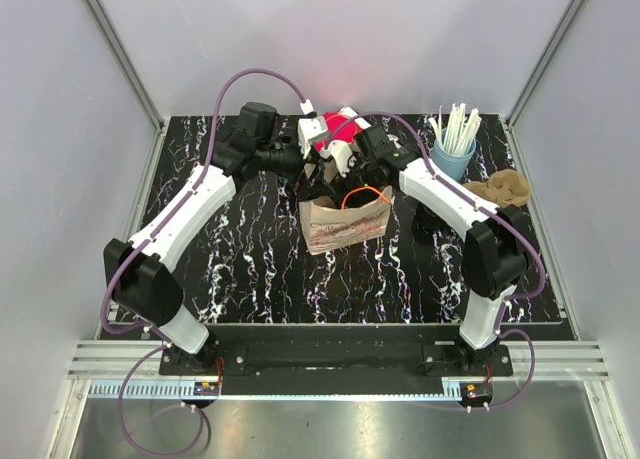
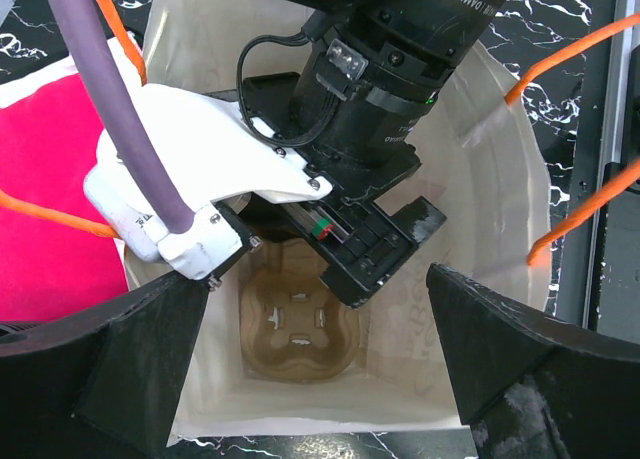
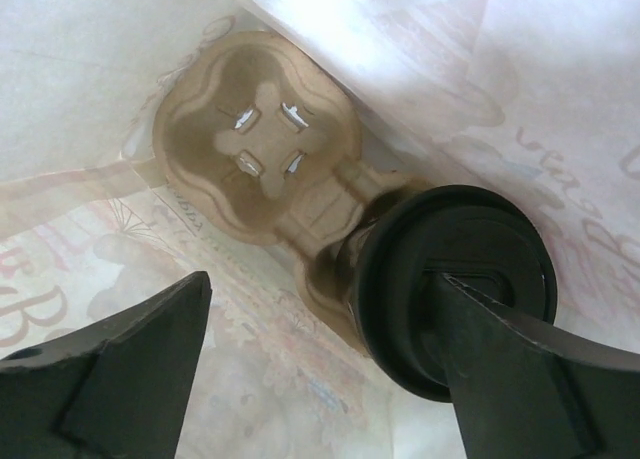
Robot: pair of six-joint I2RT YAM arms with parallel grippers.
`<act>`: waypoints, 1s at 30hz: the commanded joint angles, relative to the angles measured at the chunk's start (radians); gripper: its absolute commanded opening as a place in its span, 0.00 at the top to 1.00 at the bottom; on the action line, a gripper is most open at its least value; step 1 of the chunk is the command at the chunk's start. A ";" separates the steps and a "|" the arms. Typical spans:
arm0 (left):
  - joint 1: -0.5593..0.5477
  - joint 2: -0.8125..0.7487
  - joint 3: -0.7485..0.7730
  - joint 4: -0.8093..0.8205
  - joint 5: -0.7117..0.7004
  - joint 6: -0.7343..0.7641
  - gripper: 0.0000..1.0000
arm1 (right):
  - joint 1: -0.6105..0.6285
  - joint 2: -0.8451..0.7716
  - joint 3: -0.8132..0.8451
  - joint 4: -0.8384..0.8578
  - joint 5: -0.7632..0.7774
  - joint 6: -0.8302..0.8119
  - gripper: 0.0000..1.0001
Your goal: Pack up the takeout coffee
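Seen from above, a black marbled table (image 1: 260, 269) carried two white arms that met over a brown paper bag (image 1: 335, 227) standing near its middle. On the left, the left pincer (image 2: 315, 277) hovered above the bag's open mouth with its two dark fingers (image 2: 130, 369) spread wide, holding nothing and touching nothing. Its camera looked down into the bag, where a purple cable (image 2: 110, 79) and the body of the right arm filled most of the opening. A bright pink cloth (image 2: 50, 199) lay just outside the bag's left wall, and thin orange handles (image 2: 570, 69) stuck out from the rim. At the bottom of the bag lay a moulded cardboard cup carrier (image 3: 255, 169). The right pincer (image 3: 322, 279) was lowered deep inside the bag, its fingers standing well apart and closed on nothing. A coffee cup with a black lid (image 3: 440, 229) sat in the right-hand pocket of the carrier, partly behind the right finger (image 3: 540, 379); whether that finger touched the lid could not be told. The bag's pale printed walls crowded in close around the pincer. Further right on the table stood a blue cup (image 1: 452, 157) full of white sticks, and beside it, near the table's right edge, lay another moulded cardboard cup carrier.
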 commanded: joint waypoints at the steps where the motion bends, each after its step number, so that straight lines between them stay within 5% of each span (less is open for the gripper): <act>1: 0.000 -0.050 0.011 0.033 0.035 0.012 0.01 | 0.003 -0.035 0.017 -0.134 0.030 -0.016 0.02; 30: -0.001 -0.044 0.033 0.017 0.028 0.018 0.01 | 0.025 -0.103 0.166 -0.268 -0.010 -0.021 0.00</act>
